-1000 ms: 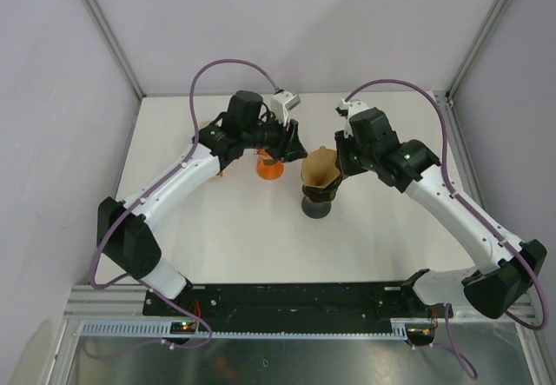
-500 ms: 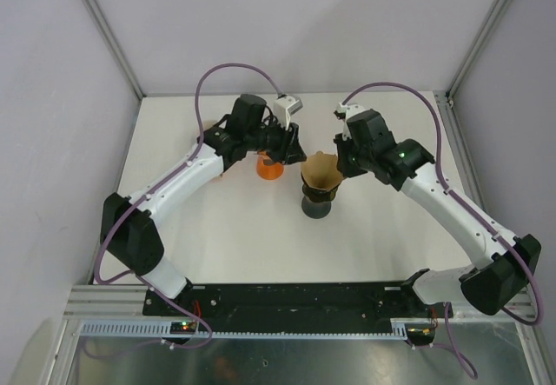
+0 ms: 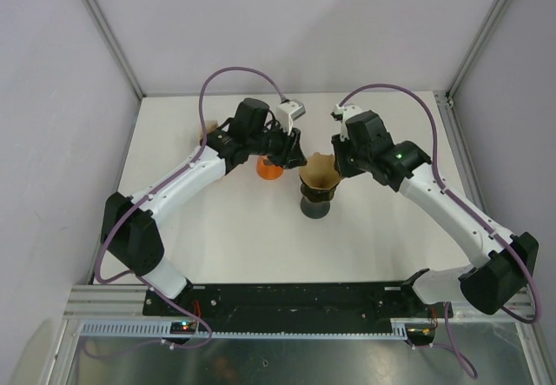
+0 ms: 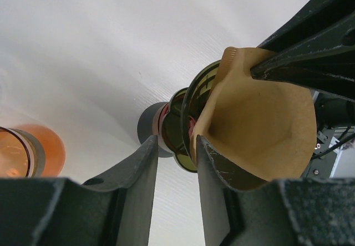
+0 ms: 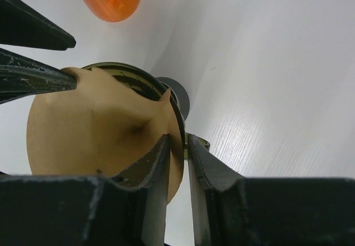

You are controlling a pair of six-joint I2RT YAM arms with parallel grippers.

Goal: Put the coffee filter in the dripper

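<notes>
Midway across the table [image 3: 234, 237], a little nearer its far edge, the dark dripper [image 3: 314, 206] stood upright with the brown coffee filter [image 3: 318, 175] sitting in its mouth, cone open upward. Whether the paper was seated all the way down, I could not tell. My right claw [image 5: 178, 139] was pinched on the filter's rim, jaws nearly together with the paper edge between them, right at the dripper's lip. My left claw [image 4: 176, 143] was on the opposite side, jaws apart, the dripper's base showing through the gap and one finger just touching the filter's rim. An orange cup [image 3: 270, 169] stood just beside the dripper, on its left.
</notes>
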